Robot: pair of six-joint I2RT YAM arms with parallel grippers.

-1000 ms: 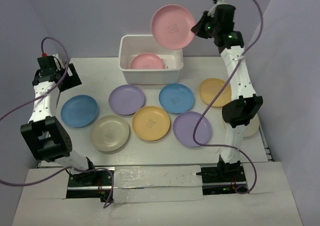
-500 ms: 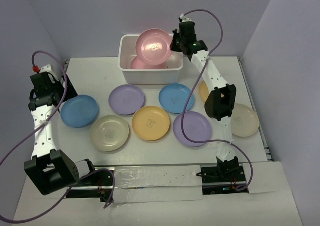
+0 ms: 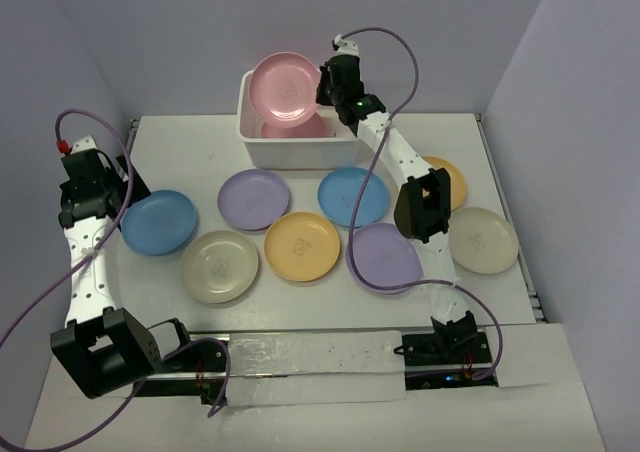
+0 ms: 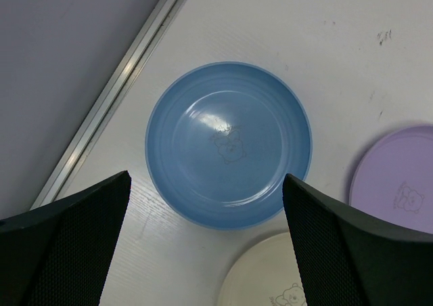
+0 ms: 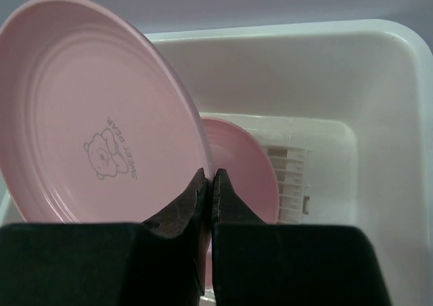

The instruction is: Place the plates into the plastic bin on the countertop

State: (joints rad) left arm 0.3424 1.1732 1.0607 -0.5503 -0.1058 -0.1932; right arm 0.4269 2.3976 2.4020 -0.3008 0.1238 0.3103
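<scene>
The desk (image 3: 200, 152) is a flat, matte white surface filling the middle of the top view. Pale lavender walls enclose it on three sides: a back wall (image 3: 150, 22) across the top, a left wall (image 3: 30, 82) and a right wall (image 3: 590, 122). A metal strip (image 4: 115, 93) runs between desk and wall, upper left of the left wrist view. Lighting is even; shadows are soft.

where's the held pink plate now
In the top view the round pink plastic plate hangs tilted over the white plastic bin at the back, pinched by the fingers of the right gripper.
</scene>
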